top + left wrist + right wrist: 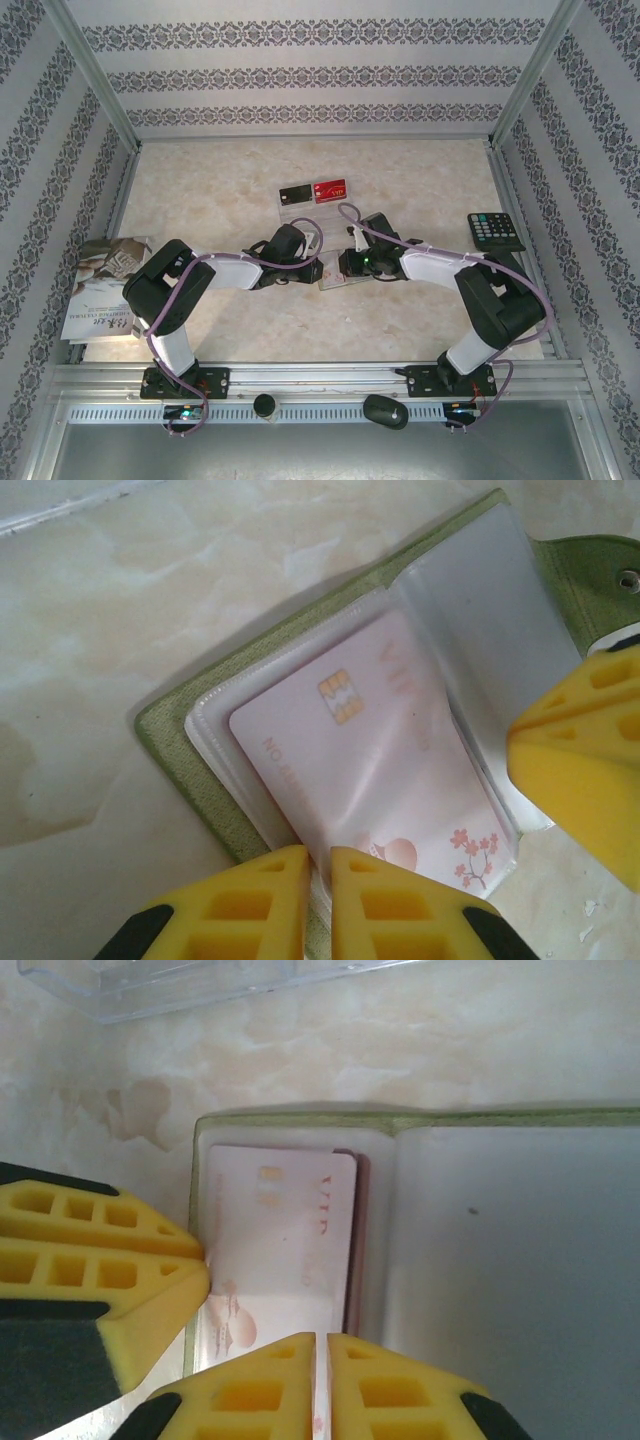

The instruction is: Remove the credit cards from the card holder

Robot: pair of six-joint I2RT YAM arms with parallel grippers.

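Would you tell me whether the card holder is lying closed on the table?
No, the card holder lies open, showing a pale pink card inside a clear sleeve.

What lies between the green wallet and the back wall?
Two cards side by side, a black card and a red card, seen in the overhead view.

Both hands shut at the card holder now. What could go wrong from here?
1. The pink card sits inside a clear sleeve; a pull may drag the whole card holder instead.
2. Left hand and right hand sit close together at the card, so they could collide.
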